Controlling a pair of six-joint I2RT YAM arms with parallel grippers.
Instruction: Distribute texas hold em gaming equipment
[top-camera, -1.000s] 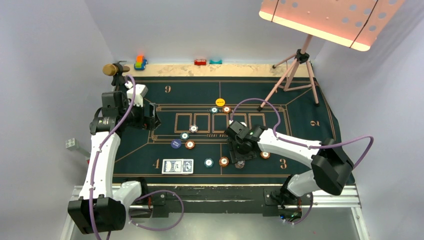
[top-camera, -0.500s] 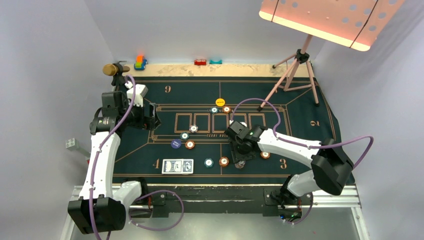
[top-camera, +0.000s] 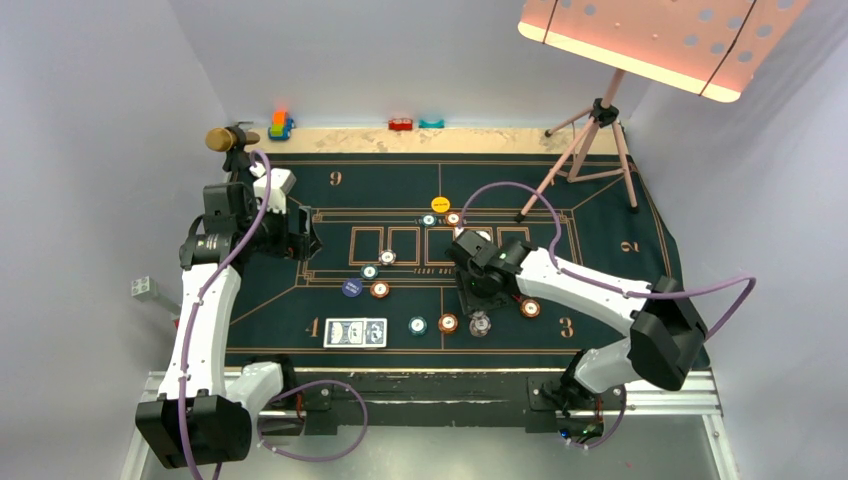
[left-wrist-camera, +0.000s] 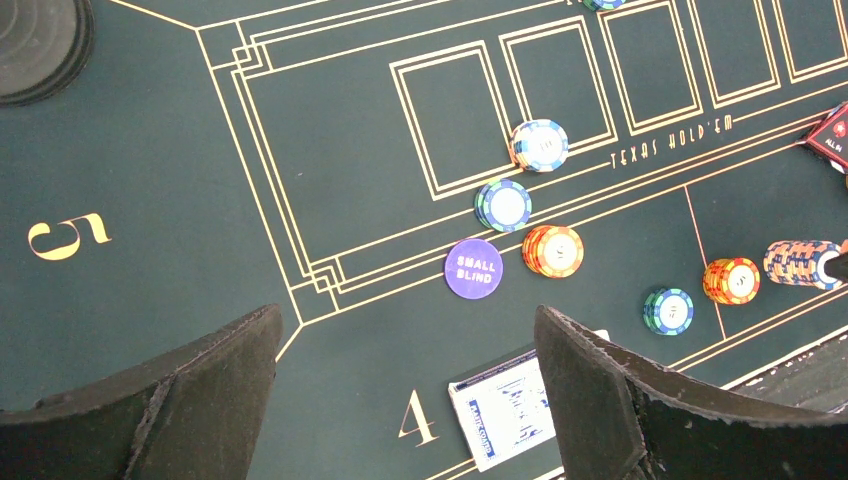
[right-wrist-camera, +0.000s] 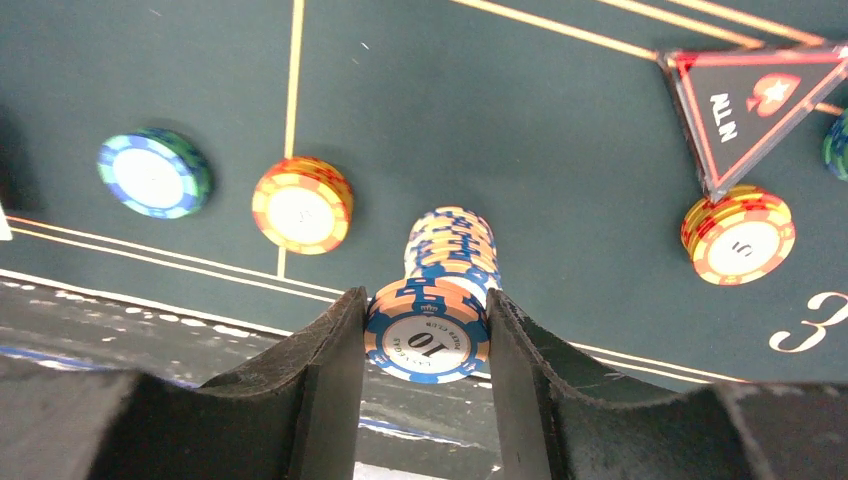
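While the right pincer (right-wrist-camera: 425, 300) is clamping a chip stack (right-wrist-camera: 428, 345), its fingers closed to the chips' width and pressing both sides, the stack is sitting at 6 o'clock of the mat (top-camera: 400, 180) covering the bench (top-camera: 500, 140); contact with the mat cannot be confirmed. By the right wrist view, an orange chip (right-wrist-camera: 301, 203) is lying at the stack's 10 o'clock and the triangle marker (right-wrist-camera: 750, 100) at 2 o'clock. The left pincer (left-wrist-camera: 405, 315) is hanging wide open at the mat's 9 o'clock, holding nothing, the cards (left-wrist-camera: 505, 405) showing between its fingers.
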